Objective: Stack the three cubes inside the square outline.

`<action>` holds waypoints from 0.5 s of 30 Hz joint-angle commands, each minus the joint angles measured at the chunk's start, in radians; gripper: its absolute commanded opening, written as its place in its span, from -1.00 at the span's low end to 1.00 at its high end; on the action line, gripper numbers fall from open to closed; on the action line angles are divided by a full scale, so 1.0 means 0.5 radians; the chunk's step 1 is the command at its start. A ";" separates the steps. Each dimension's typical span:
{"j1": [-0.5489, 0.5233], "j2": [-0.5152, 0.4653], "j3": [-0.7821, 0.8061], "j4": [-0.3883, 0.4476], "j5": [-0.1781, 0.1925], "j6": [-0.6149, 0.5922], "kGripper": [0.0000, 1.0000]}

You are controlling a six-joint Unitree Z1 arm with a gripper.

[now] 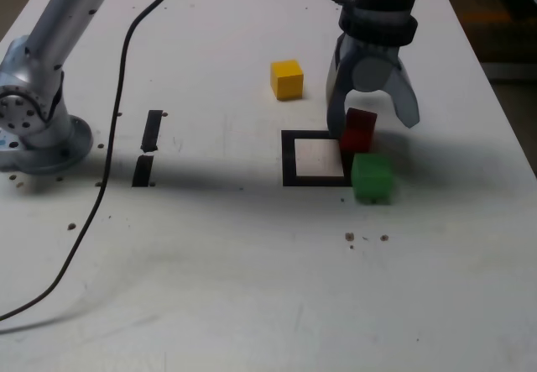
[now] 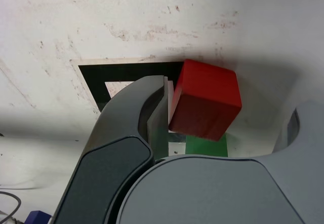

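Red cube (image 1: 359, 130) sits between the fingers (image 1: 337, 95) of the gripper (image 1: 372, 113), at the edge of the square outline (image 1: 316, 159) on the exterior view's right; in the wrist view the cube (image 2: 205, 104) is tilted, with one finger (image 2: 132, 114) just beside its face, contact not confirmed. The fingers stand wide apart, straddling the cube, and neither view shows them clamped on it. Whether the cube rests on the worktop (image 1: 252, 288) or is lifted clear cannot be told. Green cube (image 1: 372, 178) lies on the worktop just outside the outline's near corner on the exterior view's right, close to the red cube; it shows in the wrist view (image 2: 206, 145) partly hidden below the red one. Yellow cube (image 1: 286, 79) stands alone, well apart from the outline on its far side. The outline's white middle is unoccupied. Two short black tape strips (image 1: 148, 147) lie toward the exterior view's left, near the arm base (image 1: 38, 128); a black cable (image 1: 117, 120) crosses the worktop beside them. No brand, label or legible writing is visible on any item.
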 commanded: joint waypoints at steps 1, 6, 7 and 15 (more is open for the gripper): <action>0.014 0.008 0.004 -0.004 -0.007 0.002 0.64; 0.040 0.011 0.021 -0.006 -0.006 0.002 0.27; 0.044 0.011 0.022 -0.008 -0.004 0.002 0.16; 0.051 -0.009 0.019 -0.116 -0.023 0.058 -0.59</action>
